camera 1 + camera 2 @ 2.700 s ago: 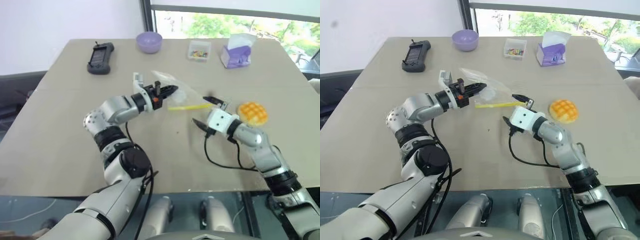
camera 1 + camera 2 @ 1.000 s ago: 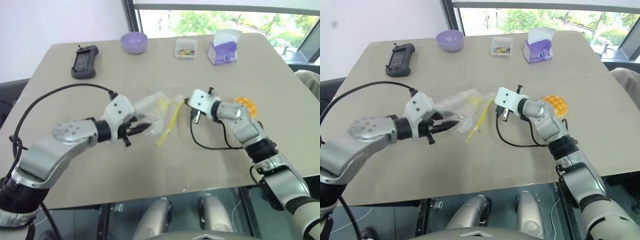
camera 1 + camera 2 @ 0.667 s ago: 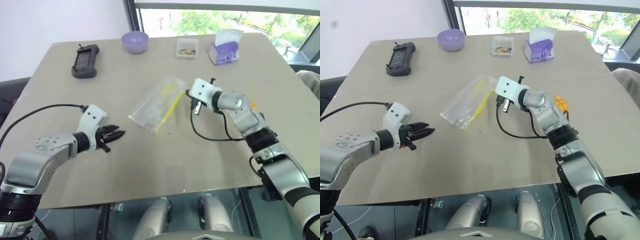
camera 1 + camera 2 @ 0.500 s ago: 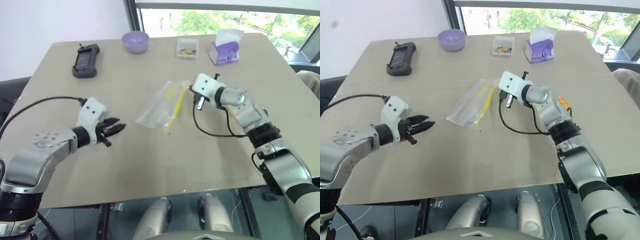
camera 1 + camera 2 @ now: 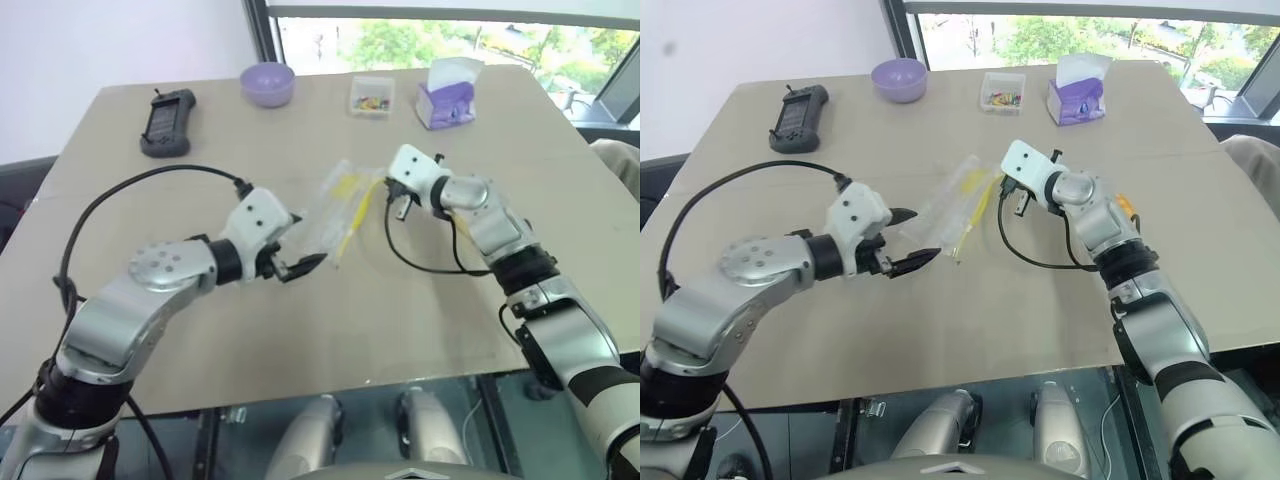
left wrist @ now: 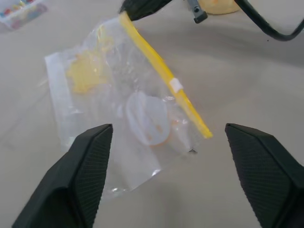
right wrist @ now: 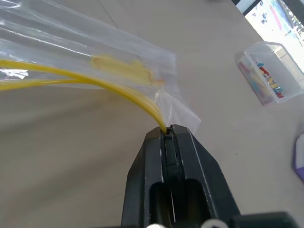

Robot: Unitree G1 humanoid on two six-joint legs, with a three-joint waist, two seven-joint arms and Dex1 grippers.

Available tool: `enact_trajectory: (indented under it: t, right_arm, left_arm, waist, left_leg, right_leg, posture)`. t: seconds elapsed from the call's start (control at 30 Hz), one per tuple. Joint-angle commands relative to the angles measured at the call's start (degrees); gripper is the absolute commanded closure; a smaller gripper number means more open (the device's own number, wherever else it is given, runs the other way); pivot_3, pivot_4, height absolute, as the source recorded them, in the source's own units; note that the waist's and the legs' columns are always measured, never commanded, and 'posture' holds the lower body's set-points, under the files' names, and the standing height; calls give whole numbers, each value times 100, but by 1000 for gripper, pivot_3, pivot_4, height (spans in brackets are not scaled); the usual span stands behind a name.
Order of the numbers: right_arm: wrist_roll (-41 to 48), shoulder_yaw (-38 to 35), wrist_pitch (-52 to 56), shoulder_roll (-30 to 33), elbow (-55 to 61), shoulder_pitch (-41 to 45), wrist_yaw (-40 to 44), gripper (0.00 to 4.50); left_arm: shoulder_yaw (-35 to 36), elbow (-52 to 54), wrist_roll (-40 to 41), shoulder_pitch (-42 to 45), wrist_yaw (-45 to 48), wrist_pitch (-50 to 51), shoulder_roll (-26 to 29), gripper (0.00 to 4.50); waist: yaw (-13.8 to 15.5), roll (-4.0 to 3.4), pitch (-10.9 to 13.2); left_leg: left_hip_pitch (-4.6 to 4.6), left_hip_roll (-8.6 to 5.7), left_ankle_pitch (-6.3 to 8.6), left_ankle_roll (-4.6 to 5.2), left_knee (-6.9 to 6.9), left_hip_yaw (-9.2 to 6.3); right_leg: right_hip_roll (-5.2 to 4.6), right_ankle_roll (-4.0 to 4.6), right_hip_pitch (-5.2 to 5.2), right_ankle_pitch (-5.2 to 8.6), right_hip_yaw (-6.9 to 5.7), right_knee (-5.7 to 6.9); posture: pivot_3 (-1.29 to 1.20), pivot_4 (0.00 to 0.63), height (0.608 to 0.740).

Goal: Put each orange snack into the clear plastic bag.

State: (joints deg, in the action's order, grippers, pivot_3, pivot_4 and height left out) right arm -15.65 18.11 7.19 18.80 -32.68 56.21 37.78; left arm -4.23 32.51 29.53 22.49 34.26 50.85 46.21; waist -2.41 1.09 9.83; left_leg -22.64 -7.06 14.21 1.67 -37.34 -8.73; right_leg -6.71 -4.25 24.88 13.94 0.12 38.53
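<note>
— Where did the bag [image 5: 340, 205] lie?
— Mid-table [image 5: 400, 320], between the left gripper [image 5: 908, 240] and the right gripper [image 5: 382, 187].
— And the snack [image 5: 1125, 207]?
— Right of the bag, behind the right arm. The bowl [image 5: 267, 82], box [image 5: 371, 95] and tissues [image 5: 446, 95] stood along the far edge.

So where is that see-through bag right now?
The clear plastic bag lies mid-table between the two arms; the right gripper pinches one end of its yellow strip, and the left gripper, jaws open, sits beside it.

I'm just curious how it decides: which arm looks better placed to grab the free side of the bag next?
Probably the left. Its gripper is open beside the bag, while the right gripper is pinching the yellow strip.
</note>
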Motion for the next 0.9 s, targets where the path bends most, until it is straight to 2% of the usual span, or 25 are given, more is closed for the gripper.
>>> enact_trajectory:
  t: [0.03,0.2,0.6,0.63,0.67,0.9]
  right_arm:
    - [95,-177,120,-61,29,330,-35,4500]
    - [110,-178,281,-141,-101,498,-56,4500]
    - [114,-183,498,-218,-33,568,-66,4500]
    - [114,-185,508,-216,-24,565,-72,4500]
    - [112,-185,512,-217,-30,568,-83,4500]
    - [111,-212,596,-177,70,542,-125,4500]
  left_arm:
    - [-174,80,9,294,-155,340,-225,399]
    - [-505,-204,-178,605,-292,802,-429,399]
    - [-950,-674,-757,1231,-496,958,-785,399]
    - [-958,-695,-786,1247,-484,963,-799,911]
    - [-998,-724,-831,1262,-436,940,-776,1107]
    - [-1163,-1067,-1219,1292,-233,610,-653,4428]
  waist:
    - [-9,0,0]
    - [-9,1,-1]
    - [-13,2,-1]
    - [-14,2,-1]
    - [-14,2,-1]
    - [-12,2,-1]
  left_leg:
    - [0,0,0,0,0,0]
    - [0,1,0,0,0,0]
    - [0,0,0,0,-5,1]
    - [0,1,0,0,-5,2]
    - [0,1,0,0,-5,2]
    - [0,0,0,0,-5,2]
  right_leg:
    - [1,0,0,0,-1,1]
    - [2,0,1,0,-4,2]
    - [1,0,1,-1,-10,4]
    - [1,0,1,-1,-9,5]
    - [1,0,1,-1,-9,5]
    - [0,0,2,-1,-10,7]
  posture:
    - [0,150,740]
    - [0,150,740]
    - [0,150,740]
    - [0,150,740]
    - [0,150,740]
    - [0,150,740]
